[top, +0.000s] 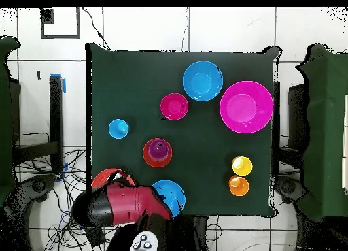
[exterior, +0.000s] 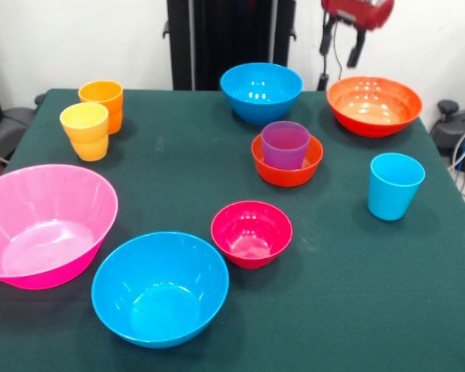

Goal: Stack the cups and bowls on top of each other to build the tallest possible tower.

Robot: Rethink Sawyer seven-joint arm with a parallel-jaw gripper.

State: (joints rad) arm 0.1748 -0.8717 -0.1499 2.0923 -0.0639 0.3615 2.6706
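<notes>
You have the translucent purple plastic cup [exterior: 285,144] standing upright inside the small glossy orange-red bowl [exterior: 287,162] right of centre in the front view, a start to the tower, with the small magenta bowl [exterior: 251,233] alone on the green counter [exterior: 341,294] below it. The claw [exterior: 342,45] hangs at the upper right, fingers spread and empty, above the wide orange-red bowl [exterior: 373,105]. These pieces look light, stiff and slippery, so I'd pinch the magenta bowl across its thin rim.
</notes>
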